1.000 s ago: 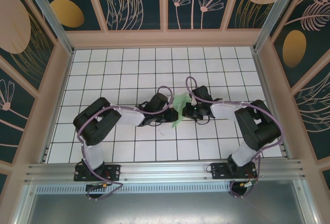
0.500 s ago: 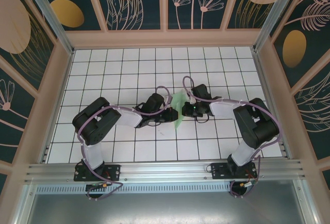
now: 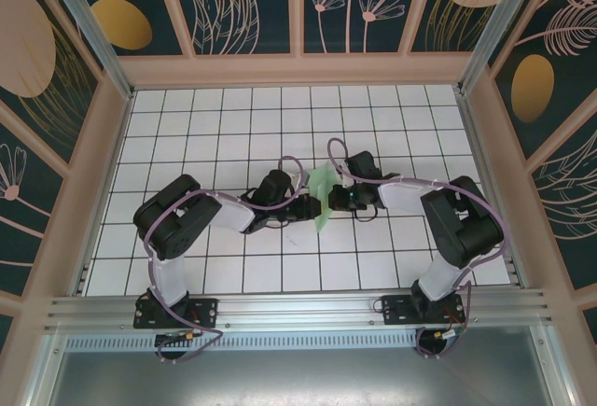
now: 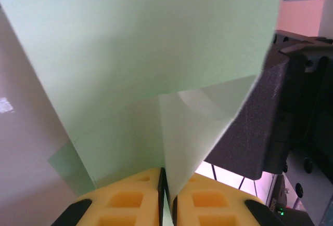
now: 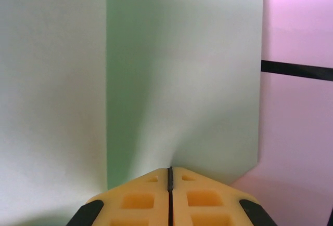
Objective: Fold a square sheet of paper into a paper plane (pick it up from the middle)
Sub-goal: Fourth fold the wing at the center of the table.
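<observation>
The pale green sheet of paper [image 3: 322,197] is held up off the table's middle, folded along a crease into a narrow, upright shape. My left gripper [image 3: 305,203] has its fingers around it from the left and my right gripper [image 3: 334,202] pinches it from the right, almost touching each other. In the left wrist view the yellow fingers [image 4: 130,200] of the left gripper [image 4: 166,184] are slightly open around two folded layers of the paper [image 4: 145,44]. In the right wrist view the right gripper [image 5: 170,176] is shut on the near edge of the paper [image 5: 182,80], beside a straight vertical crease.
The white grid table [image 3: 224,126] is boxed in by wooden-framed walls [image 3: 103,145] on three sides, with an aluminium rail [image 3: 298,308] along the near edge. The right arm's black body [image 4: 281,111] looms close beside the paper in the left wrist view.
The right gripper has barely shifted toward the left one, and both have turned slightly. The paper between them now stands narrower.
</observation>
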